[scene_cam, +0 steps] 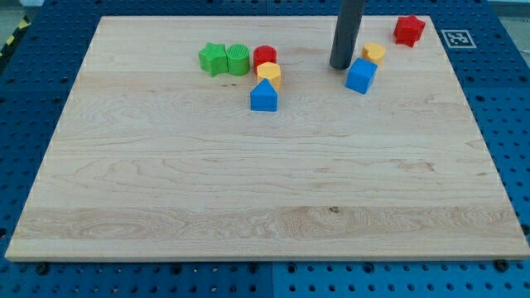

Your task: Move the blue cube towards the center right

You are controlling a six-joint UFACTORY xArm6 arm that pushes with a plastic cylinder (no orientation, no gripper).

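Observation:
The blue cube lies near the view's top, right of the middle. My tip stands just left of it and slightly above, close to its upper left corner; I cannot tell whether they touch. A small yellow block sits right behind the cube, touching or almost touching it.
A red star-shaped block lies at the top right. At the top left of the middle are a green star block, a green cylinder, a red cylinder, a yellow block and a blue house-shaped block. The wooden board lies on a blue perforated table.

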